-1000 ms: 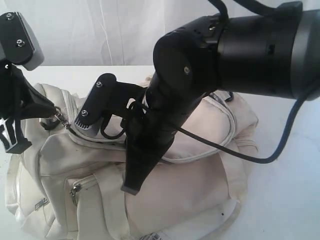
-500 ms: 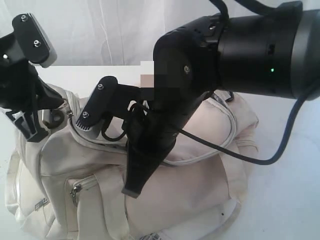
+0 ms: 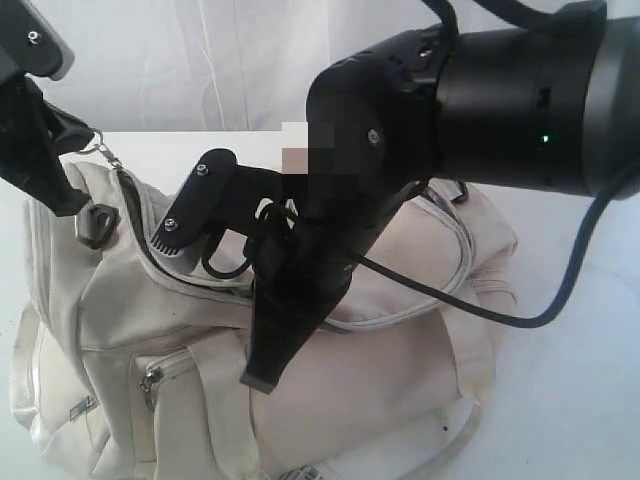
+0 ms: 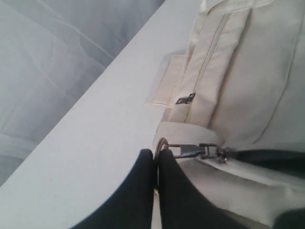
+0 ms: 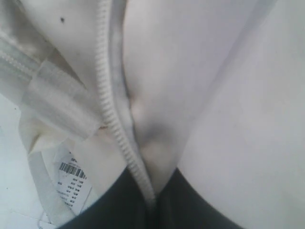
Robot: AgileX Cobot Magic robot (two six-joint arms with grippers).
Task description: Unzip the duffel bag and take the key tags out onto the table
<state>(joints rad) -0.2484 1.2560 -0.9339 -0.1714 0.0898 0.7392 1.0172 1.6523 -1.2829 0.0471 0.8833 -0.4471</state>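
On the white table (image 3: 580, 360), the duffel bag (image 3: 400, 330) lies across the middle of the exterior view and spreads toward 7 o'clock. A dark open slit of its top zip (image 3: 150, 250) runs from the centre up toward 10 o'clock and ends at the metal zip pull (image 4: 190, 151). At 10 o'clock the left gripper (image 4: 156, 160) is clenched on the ring (image 4: 162, 142) of that pull, holding the bag's corner raised. Just toward 7 o'clock of centre, the right gripper (image 5: 150, 195) is clamped tight on the duffel bag, pinching a ribbed edge (image 5: 112, 119) and the fabric beside it. A barcode tag (image 5: 71, 179) lies near.
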